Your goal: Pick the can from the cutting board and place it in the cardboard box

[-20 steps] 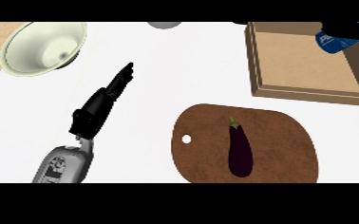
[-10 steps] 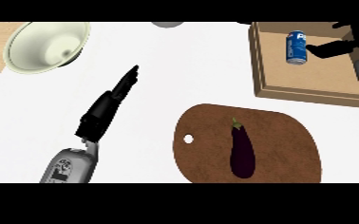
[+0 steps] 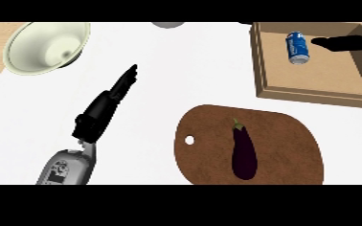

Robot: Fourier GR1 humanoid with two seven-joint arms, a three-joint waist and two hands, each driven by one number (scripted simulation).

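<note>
Lying in box [image 3: 311, 79], can [image 3: 298, 48] (right robot hand [image 3: 341, 43], grip unclear), left robot hand [image 3: 102, 111] straight-fingered.

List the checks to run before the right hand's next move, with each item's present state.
1. Can inside the cardboard box: ok, lying on its side.
2. Right hand clear of the can: ok, a narrow gap shows.
3. Cutting board free of the can: ok, only the eggplant lies there.
4. Left hand out of the way: ok, open, over the counter.
</note>
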